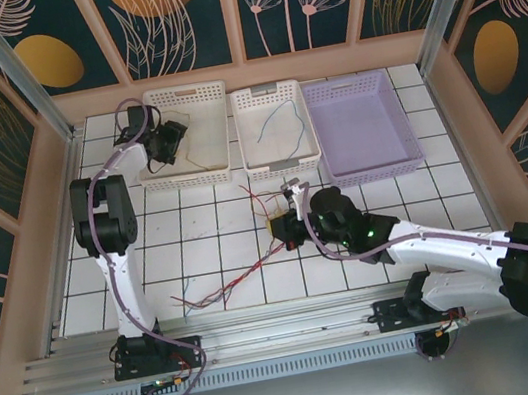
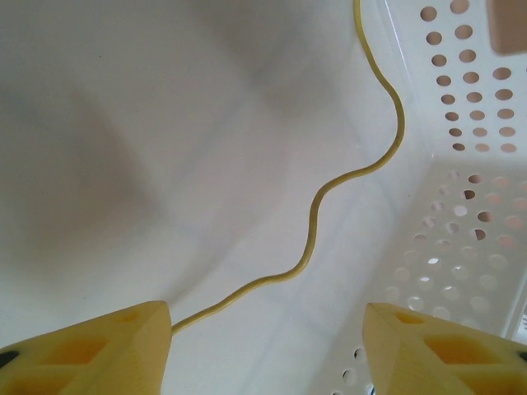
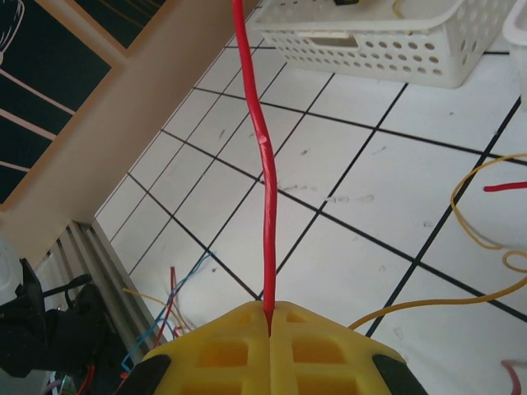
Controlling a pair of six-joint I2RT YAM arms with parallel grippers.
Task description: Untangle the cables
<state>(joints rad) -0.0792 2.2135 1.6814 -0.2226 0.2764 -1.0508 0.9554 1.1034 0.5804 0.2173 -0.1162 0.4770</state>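
Left fingers (image 1: 171, 137) spread wide over the left white perforated plastic basket (image 2: 469, 123). Thin yellow wire (image 2: 313, 222) lies loose on its floor, ungripped. Right fingers (image 3: 269, 329) pressed together, pinching a thin red wire (image 3: 265, 181) above the white tiled counter (image 3: 346, 156). Tangle of red, blue and yellow wires (image 1: 220, 288) sits near the counter's front-left edge.

Judgement: draw the red wire away slowly, along its own line. Watch for snags dragging the other strands. Keep the pinch firm, since so thin a wire probably slips easily.
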